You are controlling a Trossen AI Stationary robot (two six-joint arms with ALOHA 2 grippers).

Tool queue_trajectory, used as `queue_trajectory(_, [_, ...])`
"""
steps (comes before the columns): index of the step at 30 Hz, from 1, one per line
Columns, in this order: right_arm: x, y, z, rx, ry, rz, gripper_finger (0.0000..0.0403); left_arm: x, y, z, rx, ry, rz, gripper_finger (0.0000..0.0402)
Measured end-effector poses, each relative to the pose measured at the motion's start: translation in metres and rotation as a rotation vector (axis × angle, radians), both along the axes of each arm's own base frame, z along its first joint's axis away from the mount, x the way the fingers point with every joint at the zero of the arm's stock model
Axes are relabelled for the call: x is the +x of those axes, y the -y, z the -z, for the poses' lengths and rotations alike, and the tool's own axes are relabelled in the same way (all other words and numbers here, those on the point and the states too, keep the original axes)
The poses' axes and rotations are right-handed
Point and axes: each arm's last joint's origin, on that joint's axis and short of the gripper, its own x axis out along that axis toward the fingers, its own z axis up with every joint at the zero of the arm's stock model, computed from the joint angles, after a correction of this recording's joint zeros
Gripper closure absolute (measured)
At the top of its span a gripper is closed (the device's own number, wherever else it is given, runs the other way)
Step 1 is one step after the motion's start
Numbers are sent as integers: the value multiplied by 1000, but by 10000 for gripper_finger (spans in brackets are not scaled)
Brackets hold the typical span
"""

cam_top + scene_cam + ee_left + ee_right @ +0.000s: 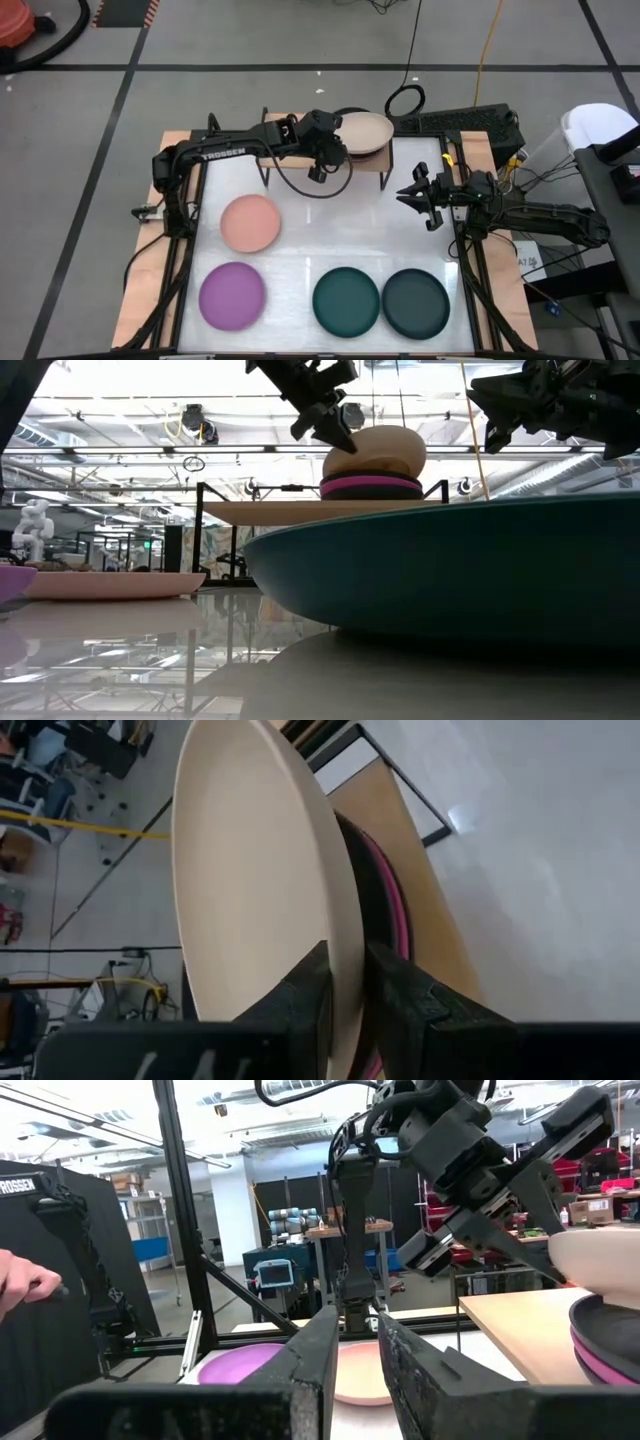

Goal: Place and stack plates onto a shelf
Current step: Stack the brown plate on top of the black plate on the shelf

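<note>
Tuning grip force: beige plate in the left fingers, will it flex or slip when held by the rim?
Probably stiff: the beige plate keeps its round shape though the left gripper pinches only its rim. Its matte surface suggests little slip. Held at one edge and tilted over the stack on the shelf, it may pivot.

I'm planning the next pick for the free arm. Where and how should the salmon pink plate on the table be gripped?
Grip the salmon pink plate at its raised rim, one finger over the lip and one under it, as the left gripper does on the beige plate. It lies flat on the white table, so the rim is the only pinchable part. Coming in from an open side is probably easiest.
</note>
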Motion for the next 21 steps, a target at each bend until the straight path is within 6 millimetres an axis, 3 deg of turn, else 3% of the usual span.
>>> queue_trajectory(21, [0, 0, 0, -7, 0, 2, 344, -1, -7, 1, -21, 11, -37, 338])
